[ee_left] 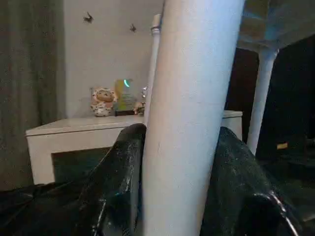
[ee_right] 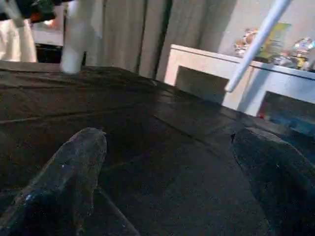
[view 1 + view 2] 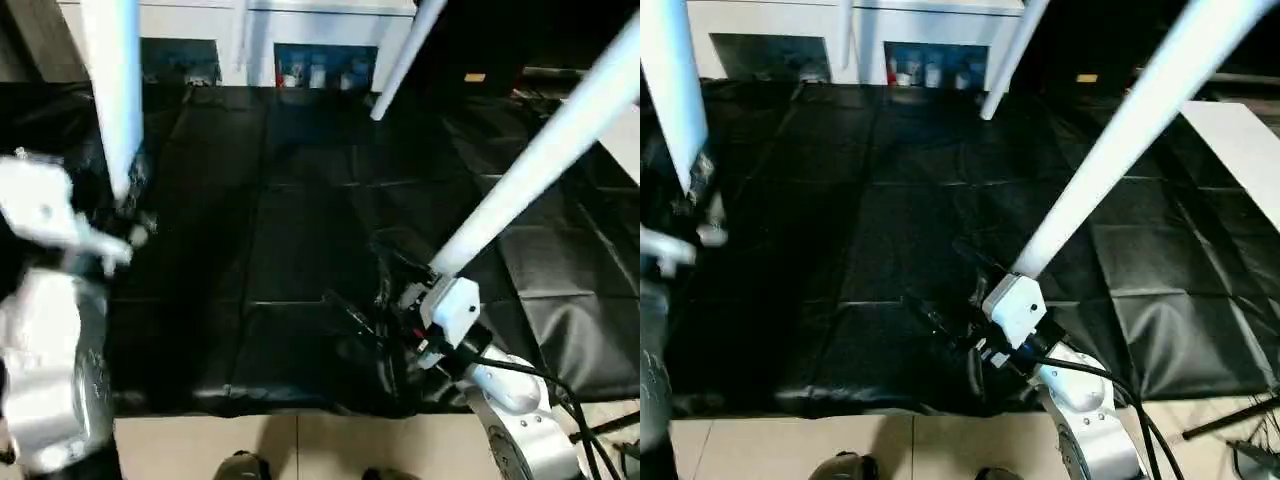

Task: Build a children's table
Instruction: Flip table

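Left eye view has the children's table held tilted over the black mat (image 3: 300, 230) with its tapered legs reaching down past the camera, its tabletop (image 1: 275, 22) cut off apart from one corner in the left wrist view, so I cannot tell whether every leg is seated. The left gripper (image 3: 130, 205) has its jaws about half closed around the left leg (image 1: 189, 113), one finger (image 1: 120, 182) on each side, likely to steady the table. The right gripper (image 2: 167, 182) hangs with jaws wide and empty above the mat, just beside the foot of the right leg (image 3: 530, 165).
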`<state>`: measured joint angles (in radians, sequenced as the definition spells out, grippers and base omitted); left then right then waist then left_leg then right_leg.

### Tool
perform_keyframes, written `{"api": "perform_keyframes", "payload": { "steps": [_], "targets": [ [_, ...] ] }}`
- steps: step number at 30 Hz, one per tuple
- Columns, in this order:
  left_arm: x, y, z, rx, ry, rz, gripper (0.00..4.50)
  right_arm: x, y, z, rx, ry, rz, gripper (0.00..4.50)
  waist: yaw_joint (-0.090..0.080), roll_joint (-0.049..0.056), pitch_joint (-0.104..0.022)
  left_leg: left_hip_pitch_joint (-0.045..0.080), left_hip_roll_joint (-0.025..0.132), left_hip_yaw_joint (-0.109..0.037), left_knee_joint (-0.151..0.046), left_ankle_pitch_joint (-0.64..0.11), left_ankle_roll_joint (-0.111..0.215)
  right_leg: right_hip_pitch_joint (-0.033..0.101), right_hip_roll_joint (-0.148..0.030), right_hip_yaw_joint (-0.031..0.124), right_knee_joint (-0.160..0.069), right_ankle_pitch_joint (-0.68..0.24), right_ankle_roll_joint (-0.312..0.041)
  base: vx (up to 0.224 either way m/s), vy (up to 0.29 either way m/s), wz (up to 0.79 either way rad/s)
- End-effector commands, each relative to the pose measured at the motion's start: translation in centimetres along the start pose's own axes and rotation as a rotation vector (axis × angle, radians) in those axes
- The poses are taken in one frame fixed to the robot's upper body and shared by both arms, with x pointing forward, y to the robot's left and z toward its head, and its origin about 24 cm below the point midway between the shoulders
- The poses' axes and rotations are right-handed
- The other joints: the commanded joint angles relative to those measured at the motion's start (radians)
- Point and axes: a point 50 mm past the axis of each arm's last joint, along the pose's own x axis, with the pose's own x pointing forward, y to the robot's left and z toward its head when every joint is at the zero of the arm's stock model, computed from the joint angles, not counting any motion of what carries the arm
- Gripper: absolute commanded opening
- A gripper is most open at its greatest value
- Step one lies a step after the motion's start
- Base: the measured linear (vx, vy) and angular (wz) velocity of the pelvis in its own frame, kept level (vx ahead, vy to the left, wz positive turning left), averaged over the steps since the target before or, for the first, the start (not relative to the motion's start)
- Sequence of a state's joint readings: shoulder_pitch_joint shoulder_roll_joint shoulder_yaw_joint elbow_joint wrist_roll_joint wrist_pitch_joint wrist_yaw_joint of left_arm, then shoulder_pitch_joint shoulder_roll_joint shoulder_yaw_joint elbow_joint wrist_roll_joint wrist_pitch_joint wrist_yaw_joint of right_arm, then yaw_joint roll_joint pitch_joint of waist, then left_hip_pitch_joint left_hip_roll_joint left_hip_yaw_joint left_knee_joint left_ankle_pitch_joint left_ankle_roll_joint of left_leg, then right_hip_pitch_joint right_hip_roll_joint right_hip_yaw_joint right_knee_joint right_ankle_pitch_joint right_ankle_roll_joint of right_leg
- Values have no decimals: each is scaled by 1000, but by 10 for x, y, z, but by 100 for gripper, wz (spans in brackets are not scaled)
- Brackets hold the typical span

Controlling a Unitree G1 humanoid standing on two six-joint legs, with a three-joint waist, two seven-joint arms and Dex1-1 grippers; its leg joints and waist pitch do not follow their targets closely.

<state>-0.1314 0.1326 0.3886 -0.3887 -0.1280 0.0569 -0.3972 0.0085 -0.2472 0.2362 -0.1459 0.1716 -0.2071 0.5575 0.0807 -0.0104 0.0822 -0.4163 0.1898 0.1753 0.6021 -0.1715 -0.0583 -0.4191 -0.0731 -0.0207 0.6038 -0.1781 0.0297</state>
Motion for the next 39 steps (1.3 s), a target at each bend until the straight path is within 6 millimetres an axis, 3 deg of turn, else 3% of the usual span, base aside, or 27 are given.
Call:
{"api": "perform_keyframes", "payload": {
  "steps": [1, 6, 8, 10, 13, 15, 18, 23, 26, 27, 28, 30, 32, 39],
  "targets": [
    [-7, 6, 4, 24, -47, 91, 173, -5, -7, 0, -32, 11, -53, 450, -5, 7, -61, 25, 37, -14, -89, -285, 34, 42, -42, 26, -64, -116, -158, 0, 0, 0],
    [-31, 8, -19, 53, 43, 156, 165, -9, -9, 3, -49, -37, -122, 450, -17, 4, -57, 28, 36, -14, -92, -337, 24, 33, -41, 28, -75, -210, -130, 0, 0, 0],
    [-38, 6, -26, 85, 72, 134, 162, -11, -11, 5, -61, -68, -172, 450, -20, 3, -56, 30, 37, -15, -92, -347, 25, 29, -39, 28, -78, -208, -126, 0, 0, 0],
    [-44, 12, -36, 91, 117, 197, 159, -14, -18, 9, -38, -116, -298, 450, -22, 6, -54, 32, 37, -16, -96, -372, 18, 25, -38, 28, -79, -231, -119, 0, 0, 0],
    [-48, 18, -42, 128, 156, 263, 157, -17, -23, 9, -57, -114, -368, 450, -22, 11, -52, 37, 39, -20, -101, -424, -5, 22, -35, 27, -78, -243, -115, 0, 0, 0],
    [-50, 20, -45, 145, 170, 282, 156, -21, -28, 9, -84, -118, -437, 450, -25, 8, -52, 33, 37, -21, -103, -435, -19, 24, -36, 27, -79, -250, -106, 0, 0, 0],
    [-57, 24, -49, 183, 203, 310, 156, -29, -37, 5, -85, -92, -529, 450, -27, 11, -51, 37, 36, -22, -103, -460, -23, 21, -36, 29, -83, -264, -97, 0, 0, 0],
    [-61, 24, -52, 189, 213, 312, 156, -30, -34, -3, -36, -57, -509, 450, -30, 10, -50, 35, 36, -22, -103, -468, -19, 23, -36, 31, -83, -260, -98, 0, 0, 0],
    [-64, 17, -57, 137, 220, 269, 156, -27, -18, -13, 26, -5, -364, 450, -30, 11, -45, 39, 36, -23, -105, -509, -19, 22, -36, 32, -87, -305, -95, 0, 0, 0],
    [-65, 16, -58, 113, 222, 267, 212, -27, -16, -13, 20, -2, -344, 450, -30, 10, -45, 41, 35, -24, -105, -516, -24, 20, -37, 33, -90, -325, -95, 0, 0, 0],
    [-66, 14, -59, 87, 216, 243, 226, -27, -12, -14, 45, 3, -326, 450, -31, 9, -46, 40, 34, -24, -105, -512, -23, 22, -37, 33, -90, -327, -96, 0, 0, 0],
    [-67, 12, -58, 49, 200, 206, 226, -27, -8, -15, 76, 4, -316, 450, -34, 10, -46, 36, 34, -27, -108, -508, -26, 25, -35, 33, -90, -318, -99, 0, 0, 0],
    [-69, 11, -54, 43, 173, 183, 245, -27, -4, -15, 108, 8, -291, 450, -34, 10, -45, 42, 36, -26, -107, -531, -24, 19, -33, 34, -93, -328, -103, 0, 0, 0],
    [-87, 14, -45, -55, 158, 221, 306, -36, -1, -14, 152, 10, -347, 450, -35, 14, -42, 40, 36, -25, -109, -547, -30, 15, -34, 37, -97, -388, -93, 0, 0, 0]
  ]
}}
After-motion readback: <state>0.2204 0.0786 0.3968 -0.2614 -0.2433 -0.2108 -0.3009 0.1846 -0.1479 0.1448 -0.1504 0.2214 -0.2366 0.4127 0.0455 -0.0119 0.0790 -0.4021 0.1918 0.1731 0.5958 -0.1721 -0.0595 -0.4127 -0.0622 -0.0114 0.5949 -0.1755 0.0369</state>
